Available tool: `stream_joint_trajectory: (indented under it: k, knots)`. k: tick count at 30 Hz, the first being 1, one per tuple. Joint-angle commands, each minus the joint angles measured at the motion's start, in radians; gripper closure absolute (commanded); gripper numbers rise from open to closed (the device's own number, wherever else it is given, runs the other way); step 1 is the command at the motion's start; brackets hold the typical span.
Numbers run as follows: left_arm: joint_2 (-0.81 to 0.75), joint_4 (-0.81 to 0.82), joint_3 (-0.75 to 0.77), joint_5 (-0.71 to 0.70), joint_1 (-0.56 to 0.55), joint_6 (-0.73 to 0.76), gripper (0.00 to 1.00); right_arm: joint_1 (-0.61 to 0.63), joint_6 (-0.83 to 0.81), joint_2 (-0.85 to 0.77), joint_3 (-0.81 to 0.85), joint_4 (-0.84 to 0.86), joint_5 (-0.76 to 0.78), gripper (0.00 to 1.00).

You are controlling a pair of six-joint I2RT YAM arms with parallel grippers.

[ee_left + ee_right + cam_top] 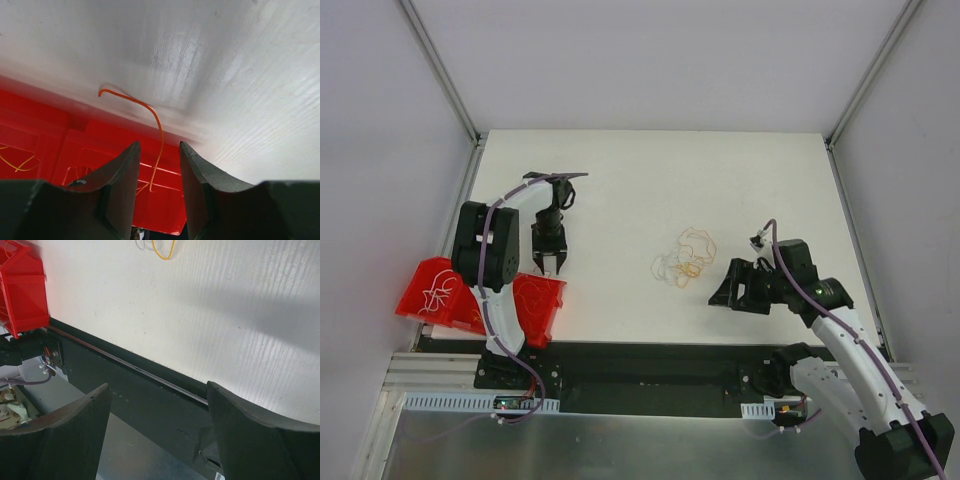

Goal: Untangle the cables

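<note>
The cables [685, 257] lie as a loose tangle of orange-yellow and whitish strands in the middle of the white table; one orange loop [163, 250] shows at the top of the right wrist view. A single orange cable [156, 120] curves from the table down over the red bin [165, 200]. My left gripper [552, 265] hangs over that bin's far edge. In its wrist view the left gripper [159, 146] has its jaws partly apart, and the strand runs in the gap without touching either. My right gripper [730, 290] stands open right of the tangle; between the right gripper [157, 386] jaws there is nothing.
Two red bins sit at the near left: the outer one [432, 290] holds whitish strands, the inner one [542, 305] is under my left gripper. A black strip [150, 390] runs along the table's near edge. White walls enclose the table.
</note>
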Motion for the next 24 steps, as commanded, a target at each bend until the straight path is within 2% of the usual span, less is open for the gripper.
stream_joint_trajectory:
  k: [1,5,6,8,9,11,15,18,24]
  knots:
    - [-0.064,-0.017,-0.054,0.016,-0.022,0.039,0.62,-0.005,0.032,-0.025,-0.028,0.003,0.021,0.21]
    - [-0.078,-0.005,-0.103,-0.013,-0.022,0.045,0.62,-0.005,0.05,-0.005,-0.034,0.026,0.003,0.21]
    - [-0.074,0.003,-0.111,-0.009,-0.022,0.048,0.64,-0.005,0.052,-0.005,-0.033,0.032,0.001,0.21]
    - [-0.078,0.013,-0.114,-0.015,-0.022,0.044,0.86,-0.005,0.055,-0.004,-0.026,0.043,0.0,0.21]
    - [-0.095,0.023,-0.114,-0.025,-0.022,0.038,0.92,-0.005,0.058,-0.004,-0.025,0.048,0.0,0.21]
    - [-0.145,0.036,-0.106,-0.047,-0.022,0.027,0.99,-0.005,0.062,0.002,-0.013,0.045,-0.006,0.21]
    - [-0.294,0.044,-0.092,-0.082,-0.029,-0.001,1.0,-0.005,0.055,0.008,-0.02,0.049,-0.013,0.21]
    - [-0.406,-0.009,-0.121,-0.073,-0.029,-0.106,1.0,-0.005,0.041,0.018,-0.02,0.029,-0.005,0.22]
    - [-0.63,-0.025,-0.383,0.13,-0.029,-0.312,1.0,-0.005,0.058,0.031,-0.055,0.101,-0.031,0.22]
